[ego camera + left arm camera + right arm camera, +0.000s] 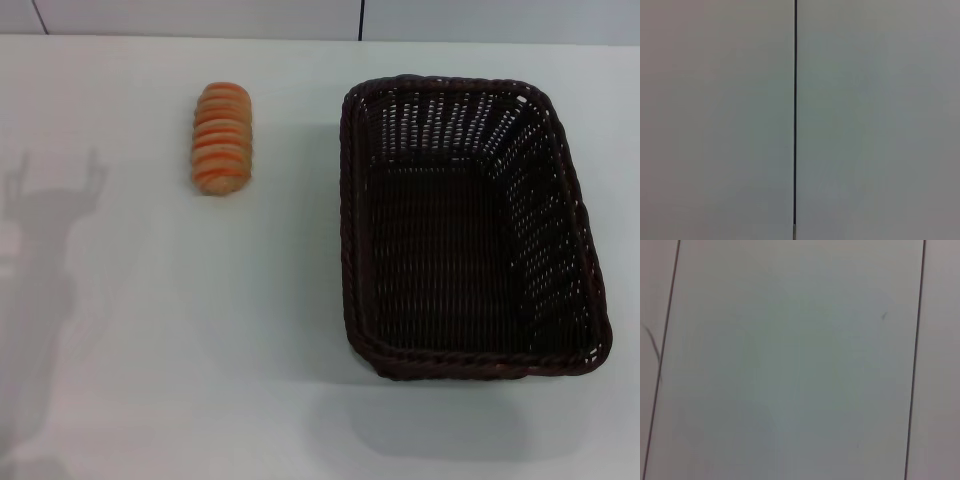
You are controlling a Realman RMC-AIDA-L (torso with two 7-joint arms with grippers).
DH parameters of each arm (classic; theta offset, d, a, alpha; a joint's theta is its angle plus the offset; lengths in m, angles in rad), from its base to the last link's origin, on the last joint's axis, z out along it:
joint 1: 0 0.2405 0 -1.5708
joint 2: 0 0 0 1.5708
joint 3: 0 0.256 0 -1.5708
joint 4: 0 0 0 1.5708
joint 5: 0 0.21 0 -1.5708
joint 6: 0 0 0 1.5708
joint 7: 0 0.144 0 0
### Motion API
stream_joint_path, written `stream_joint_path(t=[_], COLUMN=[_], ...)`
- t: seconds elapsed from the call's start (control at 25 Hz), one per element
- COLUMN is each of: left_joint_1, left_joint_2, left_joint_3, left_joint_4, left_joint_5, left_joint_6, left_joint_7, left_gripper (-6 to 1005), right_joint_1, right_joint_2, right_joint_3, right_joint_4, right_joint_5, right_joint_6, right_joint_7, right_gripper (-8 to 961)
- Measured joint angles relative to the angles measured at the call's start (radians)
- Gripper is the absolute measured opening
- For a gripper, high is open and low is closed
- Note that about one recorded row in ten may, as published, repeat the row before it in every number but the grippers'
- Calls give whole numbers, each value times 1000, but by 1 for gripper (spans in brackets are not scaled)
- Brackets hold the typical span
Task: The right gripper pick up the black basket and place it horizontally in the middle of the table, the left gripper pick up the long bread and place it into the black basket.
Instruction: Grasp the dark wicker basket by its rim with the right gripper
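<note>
Left jaws were open; right gripper not in view, so I couldn't tell its jaw state. Black basket [470, 230] looked stiff, light; I'd grab its braided rim. Long bread [222, 138] prob. soft, take mid-body.

1. We see a pale panelled wall [200, 18] along the far edge of the head view, split by thin dark vertical seams.
2. Left wrist view: flat light panels [715, 120], one dark seam [795, 120] between them.
3. Right wrist view: same panelling, two slanted seams.
</note>
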Motion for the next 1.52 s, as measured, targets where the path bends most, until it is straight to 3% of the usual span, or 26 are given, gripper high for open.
stream_joint_path(t=[1.04,1.24,1.52], left_joint_1=[-1,6,18], left_joint_2=[0,1,2], left_joint_3=[8,8,0], left_joint_4=[9,27,67], left_joint_5=[2,22,57], left_joint_6=[0,0,9], left_joint_7=[0,0,0], left_gripper=[837,836,837], right_joint_1=[-7,0,47], right_joint_2=[-3,-2,29], right_joint_3=[10,26,69], right_joint_4=[41,97,260], right_joint_5=[0,0,3], right_joint_6=[66,190,539], right_joint_7=[-21,-50,-73], right_gripper=[657,657,657])
